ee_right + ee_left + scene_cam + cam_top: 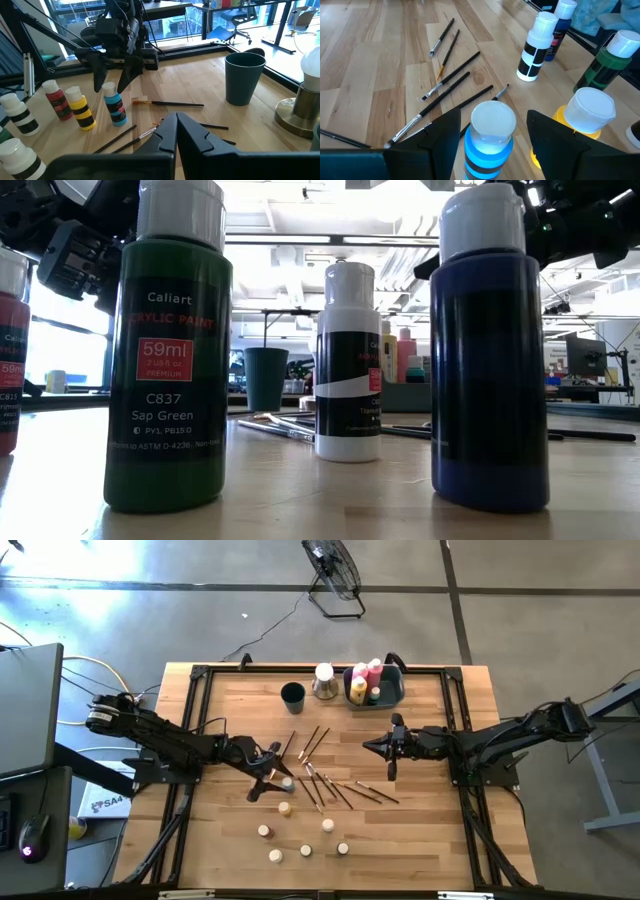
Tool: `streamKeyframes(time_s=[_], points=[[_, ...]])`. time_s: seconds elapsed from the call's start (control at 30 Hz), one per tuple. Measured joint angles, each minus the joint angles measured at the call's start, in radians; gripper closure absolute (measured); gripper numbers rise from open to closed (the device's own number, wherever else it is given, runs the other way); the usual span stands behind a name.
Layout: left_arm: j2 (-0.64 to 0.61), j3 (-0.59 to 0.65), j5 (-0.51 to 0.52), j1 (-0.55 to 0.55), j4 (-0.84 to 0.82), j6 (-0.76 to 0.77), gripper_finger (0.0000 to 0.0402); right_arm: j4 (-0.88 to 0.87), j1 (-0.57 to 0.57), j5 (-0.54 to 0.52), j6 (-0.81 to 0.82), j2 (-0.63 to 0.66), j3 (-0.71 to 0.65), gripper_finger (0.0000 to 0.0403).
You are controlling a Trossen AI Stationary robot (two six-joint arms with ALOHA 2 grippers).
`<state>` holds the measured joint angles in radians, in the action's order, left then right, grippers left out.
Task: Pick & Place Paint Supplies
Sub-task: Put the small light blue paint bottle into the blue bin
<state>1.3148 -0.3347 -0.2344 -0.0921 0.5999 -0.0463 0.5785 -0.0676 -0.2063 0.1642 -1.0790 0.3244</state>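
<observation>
A blue-banded paint bottle with a white cap [492, 135] stands upright on the wooden table. My left gripper [272, 778] is open with one finger on each side of the bottle's cap [109, 90]; a gap shows beside the cap. A yellow bottle [587, 112] stands right next to it. Red [56, 100], black-and-white [535, 47], green [607, 62] and dark blue [560, 25] bottles stand nearby. Several thin brushes [325, 785] lie flat at the table's middle. My right gripper [392, 752] hangs shut over the table, right of the brushes, holding nothing.
A grey-blue bin [390, 695] at the far edge holds pink and yellow bottles. A dark cup [292, 694] and a metal stand with a white globe [324, 682] stand left of the bin. Black frame rails [195, 720] run along the table's sides.
</observation>
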Motion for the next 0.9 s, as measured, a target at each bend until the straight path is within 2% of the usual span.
streamKeyframes(time_s=[0.13,0.37,0.5,0.9], points=[[0.000,0.000,0.002,0.000,0.000,0.000,0.0183,0.000,0.000,0.000,0.000,0.000,0.000,0.0401],[0.000,0.000,0.001,0.000,0.000,0.002,0.0240,0.000,0.000,0.000,0.000,0.000,0.000,0.0401],[0.000,0.000,0.014,0.000,0.000,0.038,0.0260,0.000,0.000,0.000,0.000,0.000,0.000,0.0401],[-0.001,0.000,0.018,0.000,0.001,0.082,0.0265,0.000,0.000,0.000,0.000,0.000,0.000,0.0401]])
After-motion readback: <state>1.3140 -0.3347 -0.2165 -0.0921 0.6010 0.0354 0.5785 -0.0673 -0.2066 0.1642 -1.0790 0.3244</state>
